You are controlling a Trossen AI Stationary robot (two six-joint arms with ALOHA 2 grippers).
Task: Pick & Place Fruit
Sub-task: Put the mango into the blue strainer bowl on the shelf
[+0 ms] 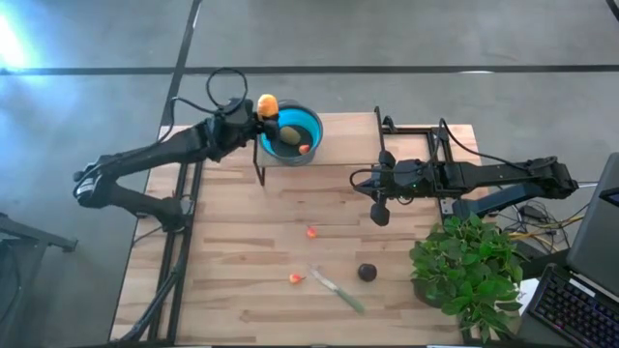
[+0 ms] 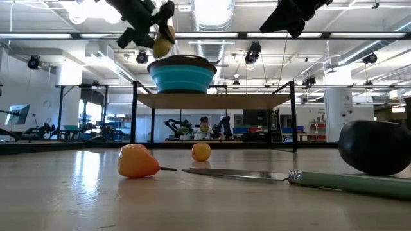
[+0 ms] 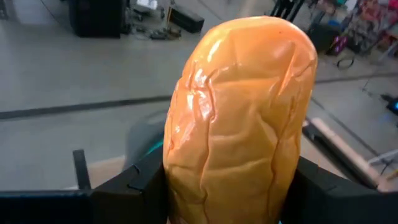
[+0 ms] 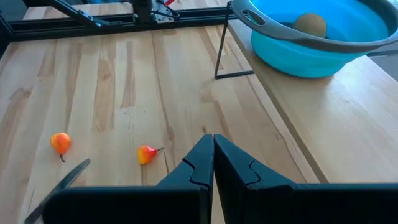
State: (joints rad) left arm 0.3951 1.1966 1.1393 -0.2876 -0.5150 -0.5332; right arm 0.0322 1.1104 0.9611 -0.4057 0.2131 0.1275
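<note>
Release comes next, by my reading: the left tool (image 1: 259,108) is clamped on the elongated orange-yellow fruit (image 1: 268,104) at the blue bowl (image 1: 311,124)'s rim (olive piece (image 1: 289,135) already inside). Centre first; right tool (image 1: 379,215), pinched together, waits.

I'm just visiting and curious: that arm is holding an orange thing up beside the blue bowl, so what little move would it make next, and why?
Probably a short shift over the blue bowl, then opening to drop. The left gripper grips the orange-yellow fruit at the bowl's rim, not yet above its middle, where the olive-green fruit already lies. The right gripper waits, shut, over the table.
</note>
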